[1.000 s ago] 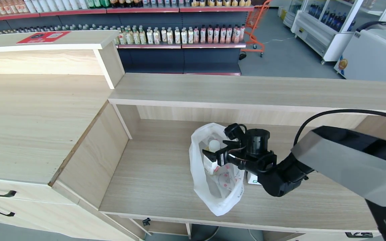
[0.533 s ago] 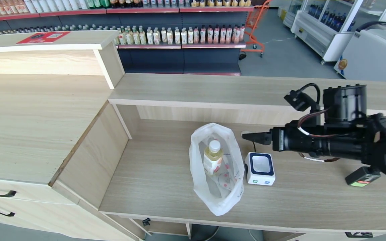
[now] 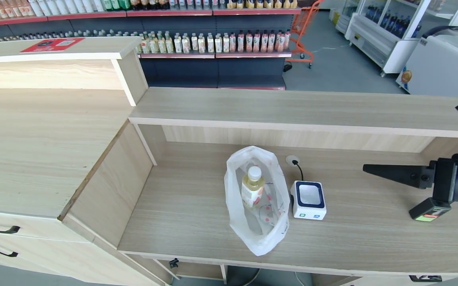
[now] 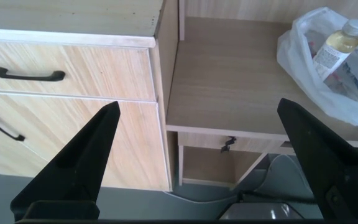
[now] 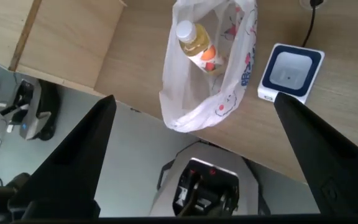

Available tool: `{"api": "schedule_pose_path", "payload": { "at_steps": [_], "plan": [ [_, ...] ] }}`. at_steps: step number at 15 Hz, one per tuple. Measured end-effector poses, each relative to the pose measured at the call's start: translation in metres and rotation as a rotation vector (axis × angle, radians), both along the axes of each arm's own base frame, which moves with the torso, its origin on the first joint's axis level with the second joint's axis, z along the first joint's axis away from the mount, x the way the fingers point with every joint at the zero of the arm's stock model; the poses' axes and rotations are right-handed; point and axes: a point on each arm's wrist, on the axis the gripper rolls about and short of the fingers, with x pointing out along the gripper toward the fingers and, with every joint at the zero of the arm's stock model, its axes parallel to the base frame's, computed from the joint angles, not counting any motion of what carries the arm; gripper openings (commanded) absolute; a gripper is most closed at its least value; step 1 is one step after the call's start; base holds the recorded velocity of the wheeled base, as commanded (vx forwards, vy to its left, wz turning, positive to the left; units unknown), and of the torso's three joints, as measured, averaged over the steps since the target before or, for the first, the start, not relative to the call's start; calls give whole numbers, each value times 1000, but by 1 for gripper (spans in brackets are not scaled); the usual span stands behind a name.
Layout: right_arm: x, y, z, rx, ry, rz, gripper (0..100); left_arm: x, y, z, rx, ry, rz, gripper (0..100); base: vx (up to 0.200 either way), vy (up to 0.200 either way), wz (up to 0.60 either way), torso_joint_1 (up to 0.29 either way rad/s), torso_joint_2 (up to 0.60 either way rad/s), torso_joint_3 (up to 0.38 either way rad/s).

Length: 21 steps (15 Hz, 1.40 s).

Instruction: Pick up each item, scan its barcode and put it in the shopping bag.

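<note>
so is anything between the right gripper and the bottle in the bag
The barcode scanner sits on the counter between the right gripper and the shopping bag, just beside the bag. The bottle itself sits inside the bag, behind its thin plastic wall.

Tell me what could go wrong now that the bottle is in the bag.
1. The limp bag lies close to the front edge of the counter; with the bottle inside, a nudge might slide it off.
2. The scanner and its cable sit right beside the bag, so an arm passing there could snag them.
</note>
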Motion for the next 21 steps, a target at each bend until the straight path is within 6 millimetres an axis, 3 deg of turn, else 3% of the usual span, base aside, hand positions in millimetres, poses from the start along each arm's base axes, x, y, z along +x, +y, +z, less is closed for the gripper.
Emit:
{"api": "schedule_pose_path", "payload": {
  "at_steps": [5, 8, 18, 21],
  "plan": [
    [-3, -16, -1, -4, 16, -92, 100, 1, 0, 0, 1, 9, -1, 100, 0, -200, 0, 6, 2, 0],
    [-2, -23, -2, -6, 29, -133, 100, 0, 0, 0, 0, 3, 0, 100, 0, 0, 0, 0, 0, 0],
    [4, -30, -15, -42, 68, -160, 100, 0, 0, 0, 5, 0, 0, 100, -200, 0, 0, 4, 2, 2],
    [8, -33, -17, -54, 77, -173, 100, 0, 0, 0, 1, 0, 0, 100, 0, -67, 0, -4, -1, -1]
  ]
}}
